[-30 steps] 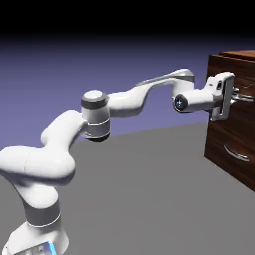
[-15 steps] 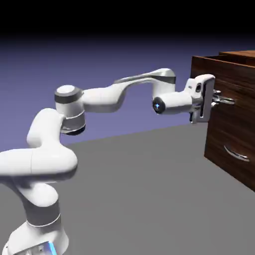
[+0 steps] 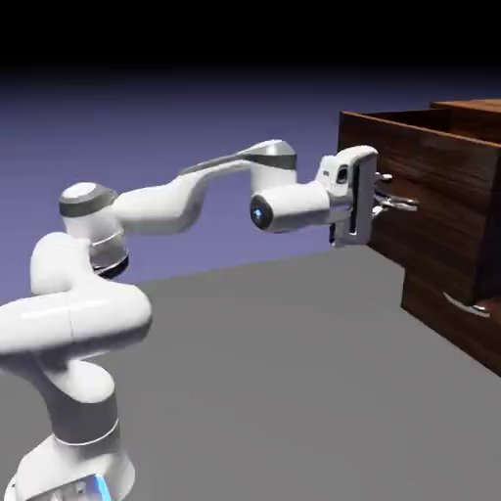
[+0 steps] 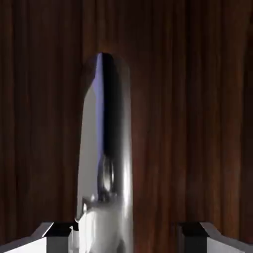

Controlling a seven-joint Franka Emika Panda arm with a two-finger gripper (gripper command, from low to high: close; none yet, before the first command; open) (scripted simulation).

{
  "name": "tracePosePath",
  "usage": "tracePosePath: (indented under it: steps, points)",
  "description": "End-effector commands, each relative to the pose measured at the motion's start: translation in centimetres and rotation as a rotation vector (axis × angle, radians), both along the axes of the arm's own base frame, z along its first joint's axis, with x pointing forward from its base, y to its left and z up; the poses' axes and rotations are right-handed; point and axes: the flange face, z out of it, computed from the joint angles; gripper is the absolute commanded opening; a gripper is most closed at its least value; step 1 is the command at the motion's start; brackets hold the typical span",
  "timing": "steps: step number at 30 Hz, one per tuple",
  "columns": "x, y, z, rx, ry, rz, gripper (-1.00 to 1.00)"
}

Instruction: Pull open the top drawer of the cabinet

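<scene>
Drawer [image 3: 421, 186] stood pulled out of cabinet [image 3: 460, 313].
Gripper [image 4: 126, 237] jaws were parted around the handle [image 4: 106, 163]; it seemed to touch one fingertip [image 4: 59, 232] only.

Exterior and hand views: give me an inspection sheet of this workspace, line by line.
Surface: grey table, bare where visible.
Job's things: top drawer pulled well out of the cabinet; lower drawer shut.
Clutter: nothing seen.
Grippers: gripper at the top drawer's silver handle; in the hand view the fingers stand apart, the handle near one, a gap beside the other.
Cables: nothing seen.
Surroundings: plain blue-violet backdrop.
</scene>
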Motion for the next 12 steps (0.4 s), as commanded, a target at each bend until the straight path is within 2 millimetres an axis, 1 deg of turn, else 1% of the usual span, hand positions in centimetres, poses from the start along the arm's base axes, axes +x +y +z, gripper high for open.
tracePosePath:
  steps: [1,3,4,8,9,10,12]
  points:
    - [0.2,0.0,-0.1,-0.002,0.004,-0.001,-1.0]
    - [0.2,0.0,-0.5,-0.003,0.015,-0.001,-1.0]
    - [-0.7,0.1,-0.7,-0.003,0.019,-0.002,-1.0]
    - [-5.1,0.1,-0.7,-0.003,0.019,-0.002,-1.0]
    - [-5.6,0.1,-0.7,-0.003,0.019,-0.002,-1.0]
    - [-5.6,0.1,-0.7,-0.003,0.019,-0.002,1.0]
    - [-6.0,0.2,-0.3,-0.003,0.007,0.004,1.0]
